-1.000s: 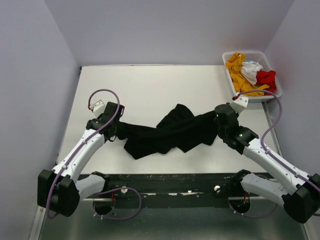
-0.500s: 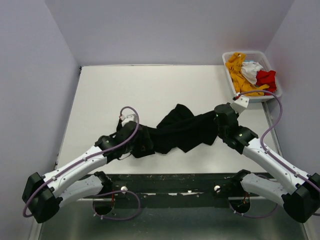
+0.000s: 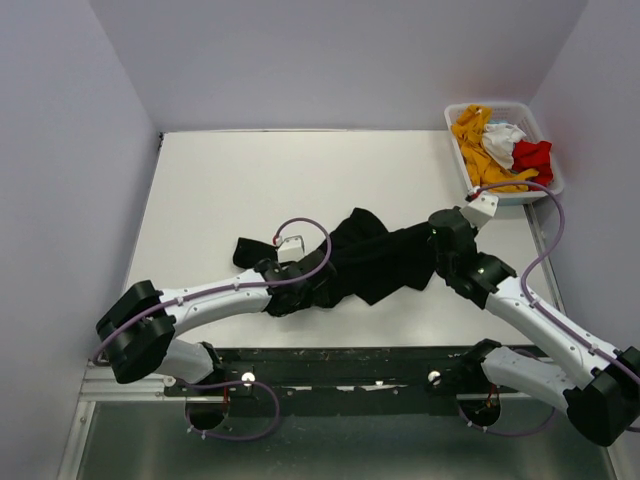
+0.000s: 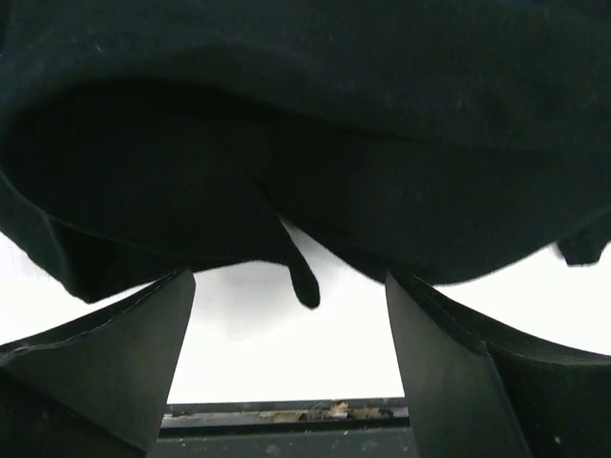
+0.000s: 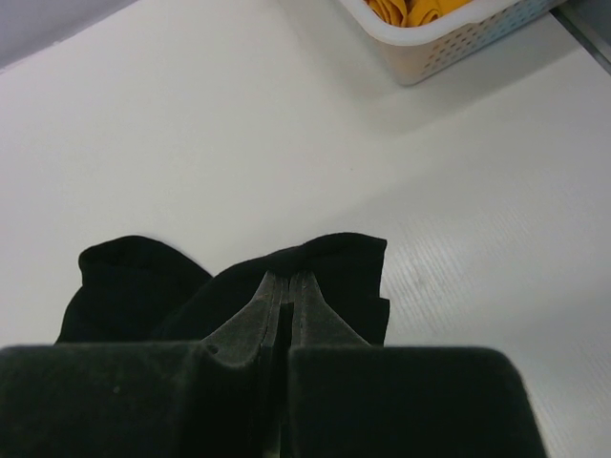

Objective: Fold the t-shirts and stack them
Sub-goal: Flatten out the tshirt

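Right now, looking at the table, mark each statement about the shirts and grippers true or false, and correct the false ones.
1. The black t-shirt lies bunched on the table. True.
2. The right gripper hangs open over the basket. False: it is shut on the black t-shirt, away from the basket.
3. The left gripper is open. True.
4. The red t-shirt lies folded on the table. False: it sits unfolded in the basket with the orange t-shirt and white t-shirt.
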